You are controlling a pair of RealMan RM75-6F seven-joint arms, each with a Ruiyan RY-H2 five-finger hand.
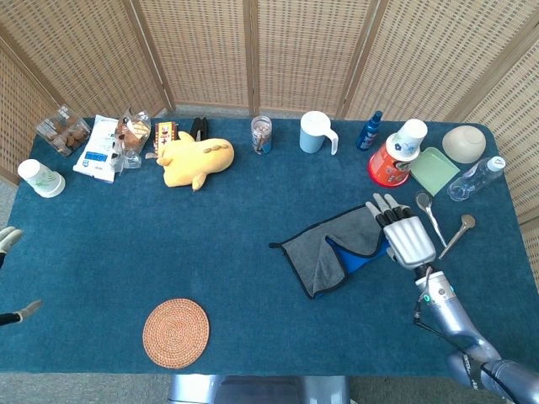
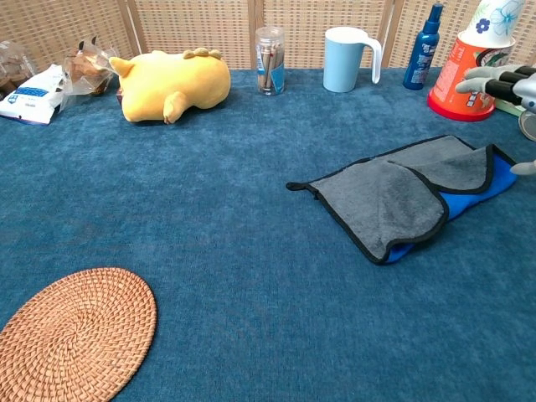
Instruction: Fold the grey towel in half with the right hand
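your one grey towel [image 1: 337, 244] lies partly folded on the table [image 1: 210, 252], right of centre, blue side showing at its right edge. your right hand [image 1: 407, 236] hovers flat just beside that edge, fingers spread, holding nothing. near it lie two spoons [image 1: 445, 227]; your left hand [image 1: 7, 240] barely shows at the table's left edge.

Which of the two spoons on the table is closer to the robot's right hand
The spoon lying just right of the right hand, beside its fingers and below the green tray. The other spoon lies further right, its bowl pointing toward the water bottle.
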